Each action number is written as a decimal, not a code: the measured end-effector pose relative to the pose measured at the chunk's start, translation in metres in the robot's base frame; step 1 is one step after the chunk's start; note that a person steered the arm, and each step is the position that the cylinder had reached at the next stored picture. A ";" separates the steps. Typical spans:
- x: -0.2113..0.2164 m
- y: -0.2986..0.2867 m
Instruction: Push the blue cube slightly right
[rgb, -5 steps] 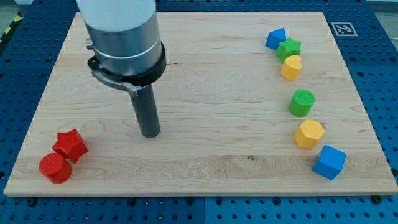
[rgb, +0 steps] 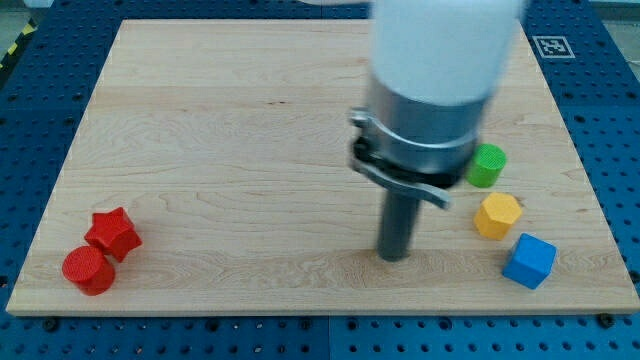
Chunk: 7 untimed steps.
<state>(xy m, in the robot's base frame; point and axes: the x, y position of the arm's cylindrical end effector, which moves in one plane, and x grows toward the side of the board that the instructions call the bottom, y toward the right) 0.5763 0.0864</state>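
You are in the approach step: your tip (rgb: 394, 256) rests on the bare wood of the tabletop (rgb: 220, 150), to the view's left of the blue cube (rgb: 529, 261) and well short of touching it. The cube sits near the tabletop's lower right corner, just below and to the right of the yellow hexagonal block (rgb: 497, 216), the two close but seemingly not in contact. Above the yellow one, a green cylinder (rgb: 488, 165) peeks out from behind the arm's body, which is blurred and hides whatever else lies in the upper right.

There is no claw on this arm, only the straight rod, so nothing is open, shut or held.

The tip stands roughly level with the cube's height in the view, which suits a rightward push. The next move, as I judge it, is to slide right until you meet the cube's left face near its middle, then nudge only a little. The edge is close on that side, so overshoot is the risk.

The red star (rgb: 112, 233) and red cylinder (rgb: 88, 270) at lower left are well apart from all this.
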 end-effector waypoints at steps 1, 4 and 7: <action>0.004 0.028; 0.023 0.075; 0.020 0.075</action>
<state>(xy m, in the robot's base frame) 0.5959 0.1612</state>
